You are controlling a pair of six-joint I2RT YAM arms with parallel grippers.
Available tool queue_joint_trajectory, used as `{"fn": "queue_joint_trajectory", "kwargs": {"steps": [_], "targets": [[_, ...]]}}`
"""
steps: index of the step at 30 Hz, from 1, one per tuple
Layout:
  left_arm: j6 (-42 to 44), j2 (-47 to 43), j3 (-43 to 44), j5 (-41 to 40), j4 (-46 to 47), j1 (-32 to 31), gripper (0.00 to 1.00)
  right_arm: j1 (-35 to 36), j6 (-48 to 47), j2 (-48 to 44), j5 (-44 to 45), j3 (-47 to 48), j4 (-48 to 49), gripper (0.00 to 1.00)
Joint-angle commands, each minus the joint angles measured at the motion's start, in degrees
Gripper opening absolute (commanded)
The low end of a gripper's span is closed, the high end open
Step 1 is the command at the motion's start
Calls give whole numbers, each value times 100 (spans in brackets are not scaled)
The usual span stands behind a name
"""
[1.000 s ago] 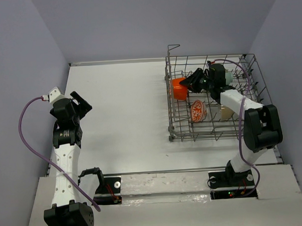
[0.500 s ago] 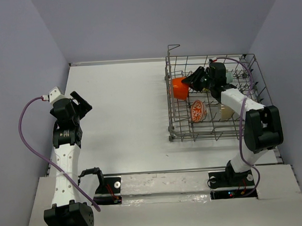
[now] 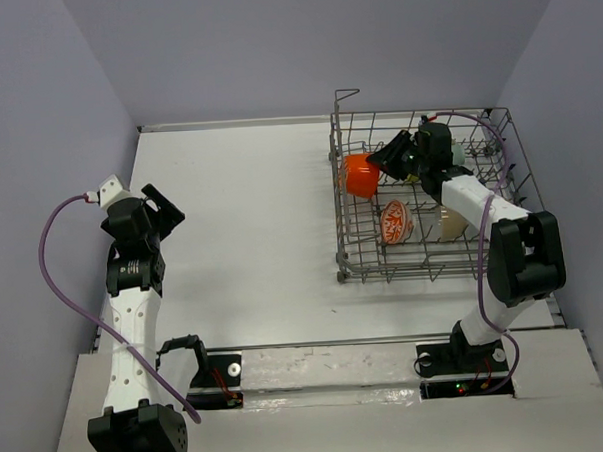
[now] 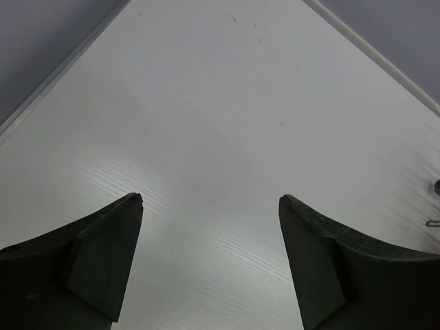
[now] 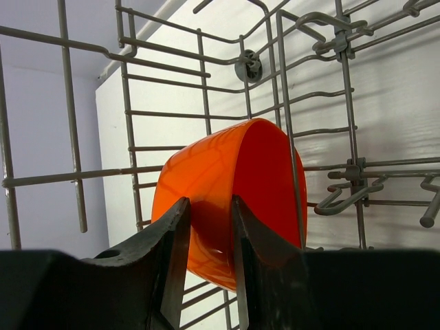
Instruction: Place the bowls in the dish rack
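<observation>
In wrist view the orange bowl (image 5: 234, 179) has its bottom edge cut off behind the right gripper (image 5: 206, 251); the cream bowl (image 3: 449, 226) is half hidden by that forearm. R arm is stretched into the dish rack (image 3: 341, 252), jaws clamped on the orange bowl's wall, bowl tipped on its side by the rack's left grid. L arm is bent at the table's (image 4: 220, 103) left side, left gripper (image 4: 210, 201) over the table w/ jaws wide apart

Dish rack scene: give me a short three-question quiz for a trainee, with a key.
1. True or false: the right gripper pinches the wall of the orange bowl inside the dish rack.
2. The left gripper is: A) open above the table, B) shut on a bowl, C) inside the rack.
3. Which racked bowl lies nearer the arm bases, the orange bowl or the red-patterned bowl?
Key: 1 true; 2 A; 3 red-patterned bowl.
</observation>
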Motion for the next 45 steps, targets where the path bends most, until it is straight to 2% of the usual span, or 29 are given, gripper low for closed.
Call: {"fn": "queue_joint_trajectory", "kwargs": {"steps": [1,45], "targets": [[46,-70,-19,62,268,54,89,-130,-385,71,631,-2,-870,33],[55,-97,-19,88,277,54,89,-130,-684,326,1026,60,-1019,33]]}}
